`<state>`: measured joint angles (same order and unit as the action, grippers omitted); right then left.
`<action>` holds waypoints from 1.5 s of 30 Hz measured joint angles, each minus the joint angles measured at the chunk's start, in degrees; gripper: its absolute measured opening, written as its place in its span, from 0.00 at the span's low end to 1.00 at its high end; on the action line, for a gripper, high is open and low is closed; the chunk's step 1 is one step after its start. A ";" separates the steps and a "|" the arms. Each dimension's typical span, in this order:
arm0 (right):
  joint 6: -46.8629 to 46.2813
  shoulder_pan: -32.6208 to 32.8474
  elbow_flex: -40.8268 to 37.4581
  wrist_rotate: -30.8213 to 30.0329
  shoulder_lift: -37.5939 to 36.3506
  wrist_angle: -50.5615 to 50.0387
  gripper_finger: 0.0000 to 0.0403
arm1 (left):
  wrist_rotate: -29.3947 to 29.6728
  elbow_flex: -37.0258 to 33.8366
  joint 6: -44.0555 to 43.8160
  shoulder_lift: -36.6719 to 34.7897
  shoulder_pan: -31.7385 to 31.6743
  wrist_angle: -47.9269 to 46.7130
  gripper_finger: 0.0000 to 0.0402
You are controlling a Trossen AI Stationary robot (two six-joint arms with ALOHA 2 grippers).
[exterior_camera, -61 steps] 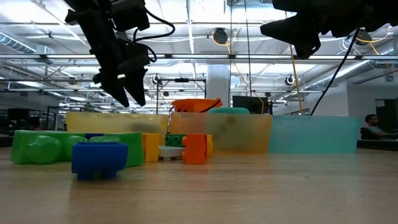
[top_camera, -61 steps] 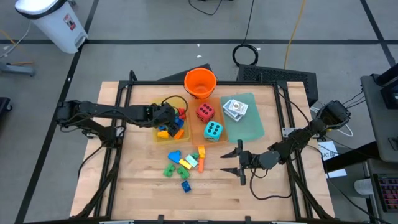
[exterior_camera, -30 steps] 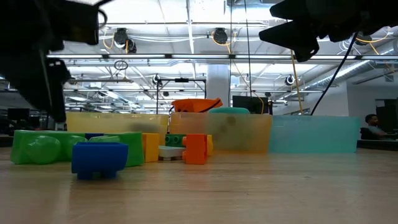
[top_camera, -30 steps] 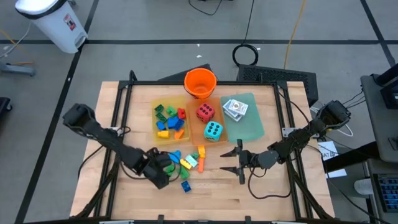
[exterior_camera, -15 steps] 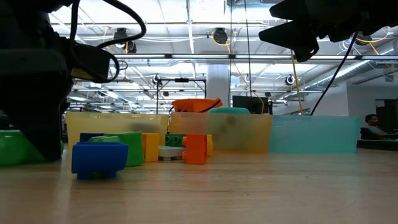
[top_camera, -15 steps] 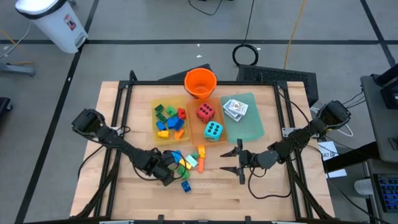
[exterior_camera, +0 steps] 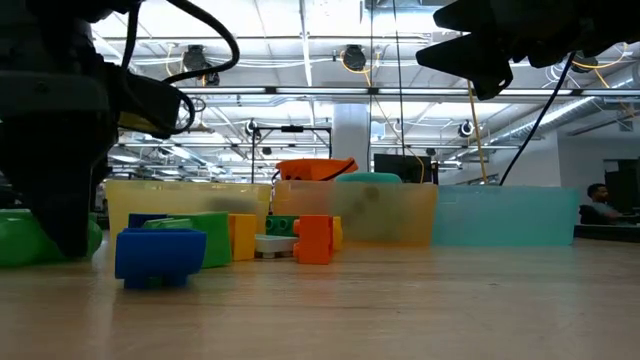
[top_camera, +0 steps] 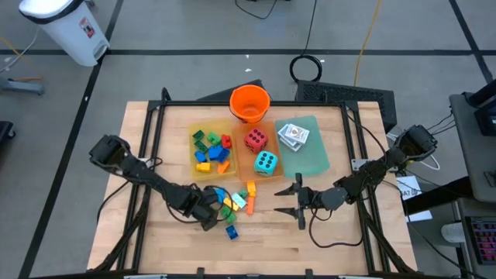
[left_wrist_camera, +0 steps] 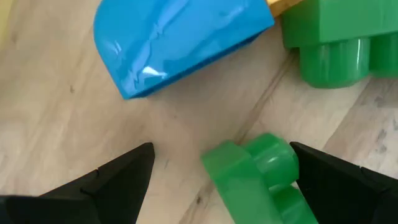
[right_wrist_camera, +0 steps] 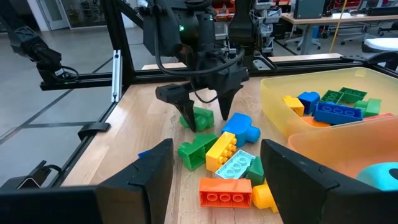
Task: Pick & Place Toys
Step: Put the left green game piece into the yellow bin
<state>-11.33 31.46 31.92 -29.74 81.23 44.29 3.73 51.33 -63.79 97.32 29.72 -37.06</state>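
no text, label or number can be read except part of a printed sign at the right of the table.

Bricks sitting on the worktop (exterior_camera: 400, 310) at eye level, trays standing behind them.

A blue brick (exterior_camera: 160, 256) is resting nearest the camera. Just behind it, green bricks (exterior_camera: 205, 238), a yellow brick (exterior_camera: 243, 236) and an orange brick (exterior_camera: 314, 239) are lining up, with a small green-and-white piece (exterior_camera: 277, 236) lying between the yellow and orange ones. Beside the blue brick, the left tool (exterior_camera: 60, 160) is looming dark down to the worktop, partly hiding another green brick (exterior_camera: 25, 240). Behind the row, a yellow tray (exterior_camera: 185, 205), an orange tray (exterior_camera: 370, 212) and a green tray (exterior_camera: 505, 216) are standing side by side. The right tool (exterior_camera: 480, 55) is hanging high above the trays.
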 joint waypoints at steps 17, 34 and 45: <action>0.00 0.00 0.00 0.00 0.00 0.00 0.52 | -10.32 -0.06 1.79 -0.35 -2.35 -1.38 0.93; 0.00 0.00 0.00 0.02 0.00 0.00 0.52 | -9.93 2.84 8.17 -2.67 -4.73 -10.77 0.41; -0.01 0.01 0.00 0.02 0.00 0.00 0.52 | 11.76 13.51 11.93 -12.22 -7.06 -20.39 0.41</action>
<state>-11.34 31.47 31.92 -29.72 81.23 44.30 15.49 64.84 -51.86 85.10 22.66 -57.44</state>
